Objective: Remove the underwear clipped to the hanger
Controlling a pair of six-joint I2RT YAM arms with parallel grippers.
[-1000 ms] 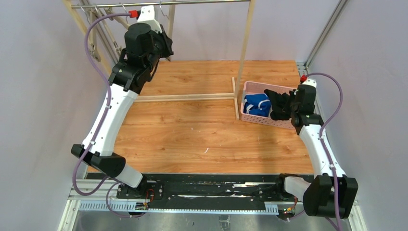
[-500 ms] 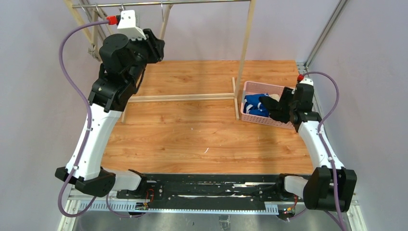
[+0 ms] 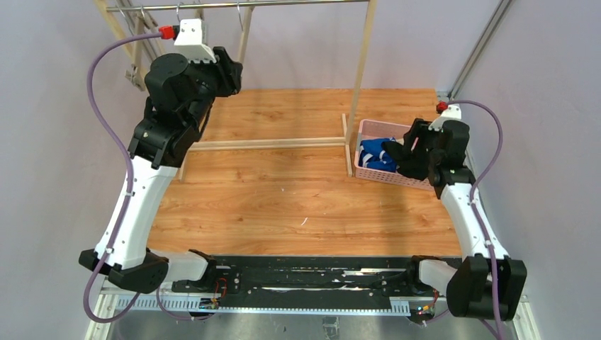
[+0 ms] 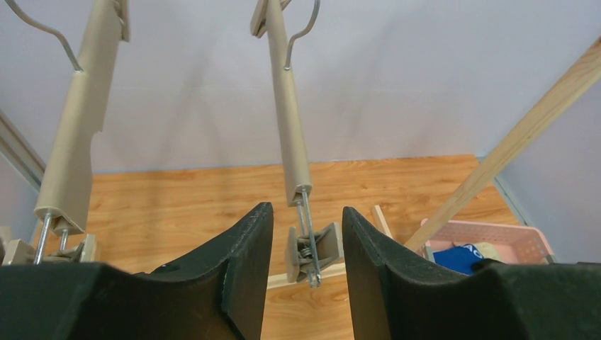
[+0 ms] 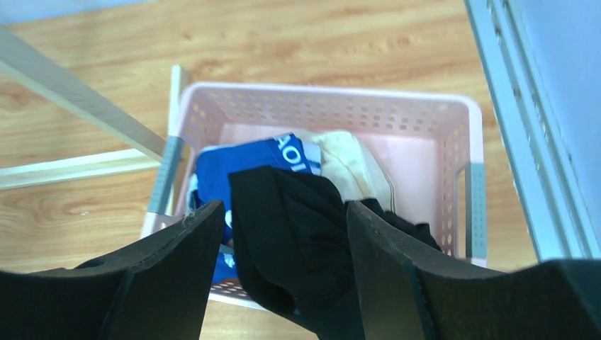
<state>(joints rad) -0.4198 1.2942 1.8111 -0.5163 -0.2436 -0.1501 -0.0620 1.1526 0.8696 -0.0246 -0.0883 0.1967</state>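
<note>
The hanging step looks unfinished. The right end effector (image 5: 285,205) hangs over the pink perforated plastic basket (image 5: 326,117) at the right edge of the wood-grain surface (image 3: 283,198). Its jaws are spread wide, and the black cloth underwear (image 5: 290,248) sits loose between them, slumped over the basket's near wall and apparently not gripped. The bright blue briefs with white trim (image 5: 227,170) and the cream-beige briefs (image 5: 351,166) lie inside the basket. Near the far left corner, the left end effector (image 4: 306,209) is partly open and empty, with the bare metal spring clip (image 4: 312,251) of a beige bar hanger (image 4: 290,120) showing between its fingers. No cloth shows on the clips in view, so the next move probably calls for reaching the left arm up to the hanger rack while the right stays at the basket, to go on to hanging the black pair.
</note>
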